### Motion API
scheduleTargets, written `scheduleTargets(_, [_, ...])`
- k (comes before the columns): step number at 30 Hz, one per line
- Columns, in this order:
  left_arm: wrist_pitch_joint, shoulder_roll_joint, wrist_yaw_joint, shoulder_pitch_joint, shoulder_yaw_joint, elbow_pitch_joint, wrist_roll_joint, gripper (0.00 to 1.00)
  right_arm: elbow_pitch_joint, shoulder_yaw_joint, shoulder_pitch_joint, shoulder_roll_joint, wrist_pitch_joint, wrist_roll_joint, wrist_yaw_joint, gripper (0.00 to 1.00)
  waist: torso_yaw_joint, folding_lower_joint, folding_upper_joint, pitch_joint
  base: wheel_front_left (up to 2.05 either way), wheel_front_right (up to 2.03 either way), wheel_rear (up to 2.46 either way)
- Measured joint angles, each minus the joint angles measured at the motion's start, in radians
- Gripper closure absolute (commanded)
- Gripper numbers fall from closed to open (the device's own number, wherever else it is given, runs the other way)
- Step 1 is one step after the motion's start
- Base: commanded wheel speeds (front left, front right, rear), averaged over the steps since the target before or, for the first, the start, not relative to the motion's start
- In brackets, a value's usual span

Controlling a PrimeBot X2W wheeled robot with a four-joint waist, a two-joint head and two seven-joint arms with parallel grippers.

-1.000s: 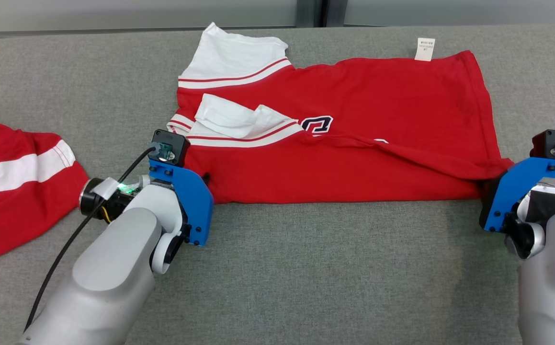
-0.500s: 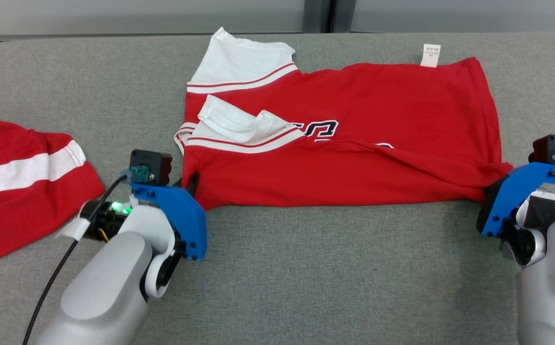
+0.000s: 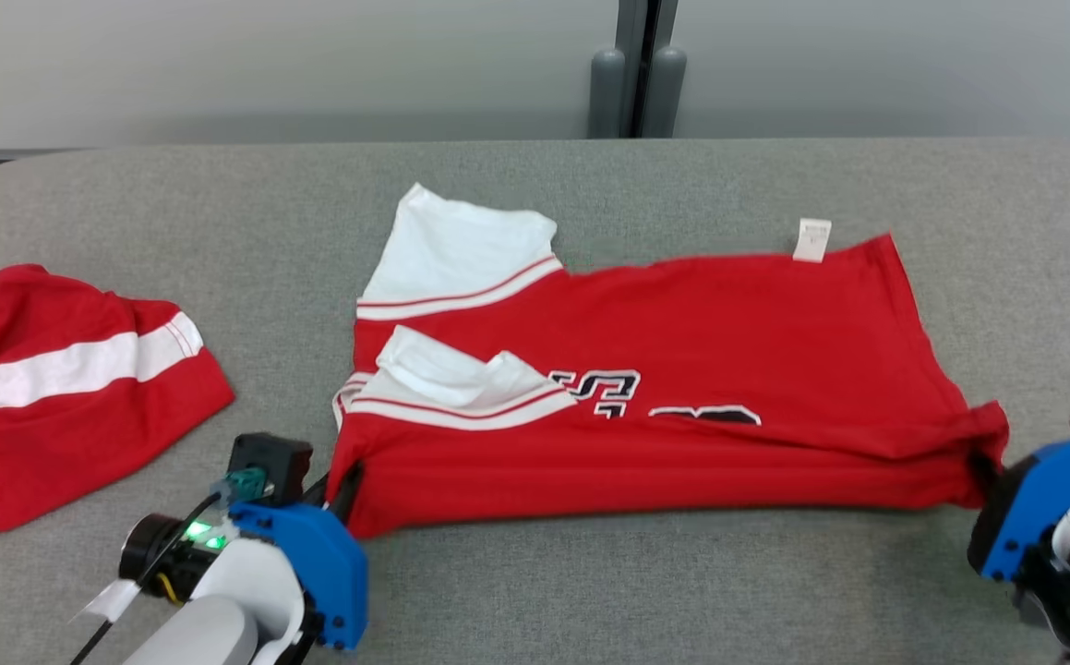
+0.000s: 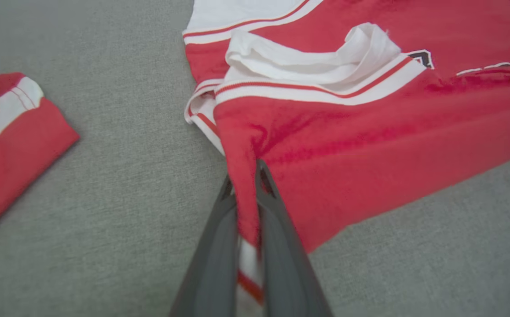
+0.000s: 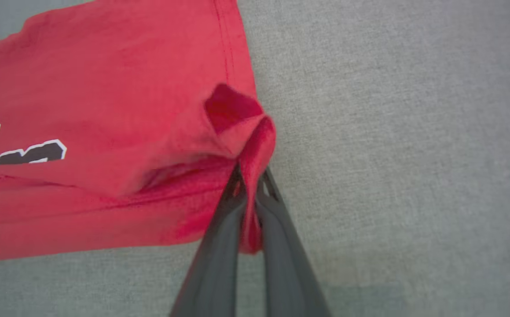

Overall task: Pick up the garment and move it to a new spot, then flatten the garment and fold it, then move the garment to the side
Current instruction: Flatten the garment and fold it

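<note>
Pressed together on cloth, the left jaws pinch the near left corner of the red T-shirt (image 3: 682, 369), and a strip of its red-and-white trim passes between the two dark fingers (image 4: 213, 251). The right jaws are closed in the same way on the near right corner, where a bunched fold of the hem is squeezed between their fingers (image 5: 219, 255). I think the two arms hold both ends of the same long edge so that this edge stays stretched between them and the shirt can be pulled or lifted as one sheet without crumpling. The shirt lies across the middle of the grey tabletop (image 3: 590, 591), with its length running from left to right. Its body is mostly flat. One white sleeve (image 3: 461, 249) points away at the far left, and the other sleeve (image 3: 447, 374) is folded over onto the red body. A crease partly hides the dark lettering (image 3: 608, 388), and a small white label (image 3: 813, 240) sticks out at the far edge. Another red garment (image 3: 54, 388) with a white stripe lies well apart on the left.
</note>
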State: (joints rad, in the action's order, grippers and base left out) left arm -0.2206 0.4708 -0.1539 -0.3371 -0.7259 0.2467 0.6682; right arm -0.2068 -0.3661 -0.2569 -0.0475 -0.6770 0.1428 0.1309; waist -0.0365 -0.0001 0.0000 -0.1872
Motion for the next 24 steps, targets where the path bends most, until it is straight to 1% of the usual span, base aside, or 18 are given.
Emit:
scheduleTargets(6, [-0.057, 0.076, -0.058, 0.113, 0.000, -0.130, 0.014, 1.00, 0.112, -0.007, 0.139, 0.002, -0.070, 0.056, 0.001, 1.00, 0.006, 0.0000, 0.0000, 0.033, 0.00, 0.00, 0.00])
scheduleTargets(11, [-0.088, 0.110, -0.105, 0.203, -0.002, -0.223, 0.039, 1.00, 0.148, -0.004, 0.216, 0.002, -0.086, 0.099, 0.001, 1.00, 0.005, 0.0000, -0.0001, 0.041, 0.00, 0.00, 0.00])
scheduleTargets(12, [-0.093, 0.112, -0.113, 0.214, 0.001, -0.233, 0.048, 0.96, 0.152, -0.002, 0.224, 0.002, -0.081, 0.102, 0.001, 1.00, 0.004, 0.0000, 0.0000, 0.041, 0.00, 0.00, 0.00])
scheduleTargets(13, [-0.095, 0.114, -0.121, 0.225, 0.002, -0.241, 0.053, 0.30, 0.153, 0.001, 0.228, 0.001, -0.077, 0.107, 0.001, 0.50, 0.002, 0.0000, -0.0001, 0.042, 0.00, 0.00, 0.00])
scheduleTargets(14, [-0.095, 0.115, -0.128, 0.232, 0.003, -0.247, 0.053, 0.00, 0.153, 0.005, 0.231, 0.001, -0.077, 0.112, 0.001, 0.00, 0.001, 0.0000, -0.0001, 0.042, 0.00, 0.00, 0.00])
scheduleTargets(18, [-0.087, 0.121, -0.145, 0.234, 0.012, -0.269, 0.053, 0.00, 0.153, 0.010, 0.240, 0.000, -0.061, 0.108, 0.000, 0.00, -0.004, 0.0001, 0.0000, 0.046, 0.00, 0.00, 0.00])
scheduleTargets(24, [-0.081, 0.124, -0.143, 0.196, 0.033, -0.299, 0.045, 0.00, 0.190, 0.003, 0.223, 0.000, -0.050, 0.083, 0.000, 0.00, -0.018, 0.0002, 0.0000, 0.055, 0.00, 0.00, 0.00])
